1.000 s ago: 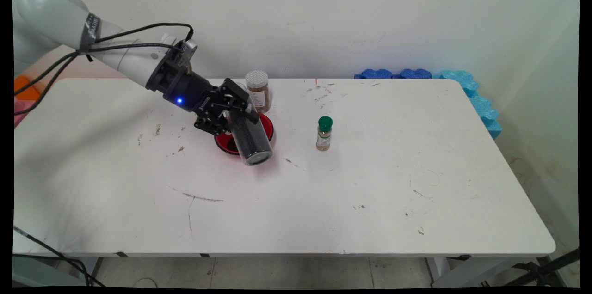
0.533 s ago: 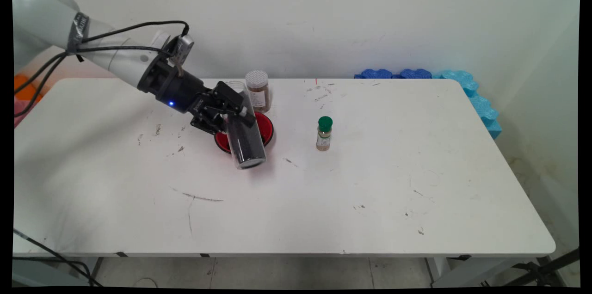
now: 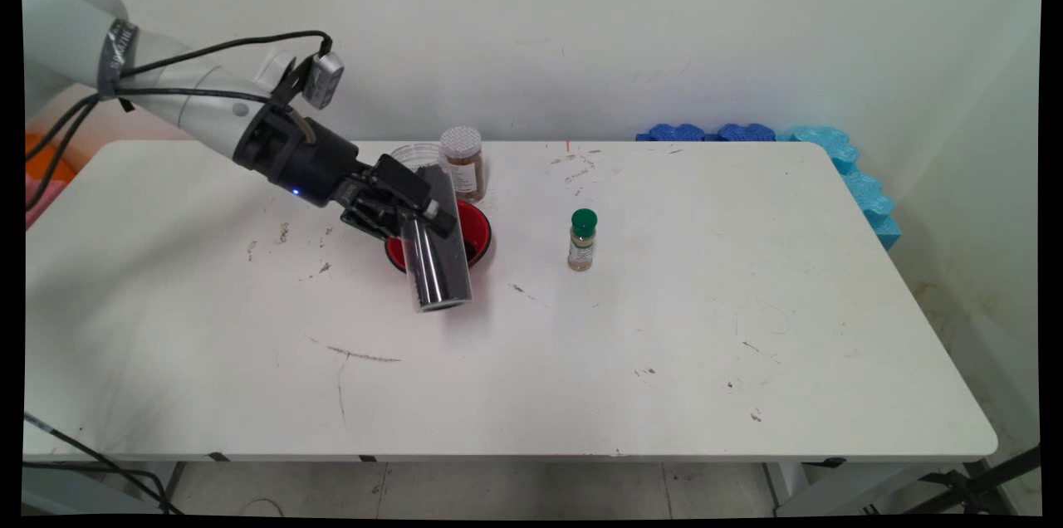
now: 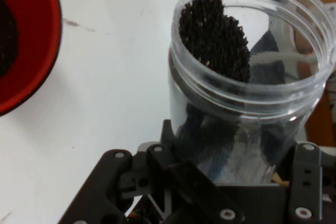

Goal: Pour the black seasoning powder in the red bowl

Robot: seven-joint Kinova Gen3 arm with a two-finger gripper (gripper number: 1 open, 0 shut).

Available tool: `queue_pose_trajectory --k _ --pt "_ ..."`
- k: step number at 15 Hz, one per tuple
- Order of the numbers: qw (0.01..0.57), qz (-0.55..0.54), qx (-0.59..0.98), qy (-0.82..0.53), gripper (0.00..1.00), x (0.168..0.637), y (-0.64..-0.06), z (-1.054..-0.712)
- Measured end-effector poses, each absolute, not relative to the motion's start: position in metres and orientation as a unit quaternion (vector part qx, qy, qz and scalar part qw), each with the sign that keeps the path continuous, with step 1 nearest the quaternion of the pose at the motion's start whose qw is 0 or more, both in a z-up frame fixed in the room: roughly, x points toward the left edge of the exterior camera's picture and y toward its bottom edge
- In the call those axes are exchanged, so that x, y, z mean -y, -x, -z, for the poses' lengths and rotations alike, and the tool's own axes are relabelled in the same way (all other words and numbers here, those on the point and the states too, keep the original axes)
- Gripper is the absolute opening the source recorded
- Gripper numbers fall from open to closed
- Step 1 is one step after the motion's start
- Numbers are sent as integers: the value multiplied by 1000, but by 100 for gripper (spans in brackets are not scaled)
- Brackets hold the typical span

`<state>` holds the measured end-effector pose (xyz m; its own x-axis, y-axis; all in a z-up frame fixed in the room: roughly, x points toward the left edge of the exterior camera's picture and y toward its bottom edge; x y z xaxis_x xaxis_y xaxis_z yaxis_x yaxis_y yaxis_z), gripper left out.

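We see the claw (image 3: 422, 211) clenched on a clear open jar (image 3: 436, 262), its 2 fingers pressing on opposite sides of the wall. The jar is tilted, mouth toward the wall and base toward the near edge of the bench (image 3: 664, 329). From here it overlaps the near-left rim of the red bowl (image 3: 479, 231). The base is held clear of the bench.

In the hand view, black grains lie heaped against the jar's (image 4: 247, 103) wall right up to the mouth. The bowl (image 4: 39, 40), beside it, holds something dark.

Just behind the bowl stands 1 white-capped jar of brown spice (image 3: 462, 164). A green-capped bottle (image 3: 582, 240) stands apart to the right.
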<state>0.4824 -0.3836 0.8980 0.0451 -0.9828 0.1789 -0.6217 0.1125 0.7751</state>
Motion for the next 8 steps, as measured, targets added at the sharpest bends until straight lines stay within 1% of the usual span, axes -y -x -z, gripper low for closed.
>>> queue_pose_trajectory --k 8 --pt "398 194 712 -545 0 371 -474 -911"
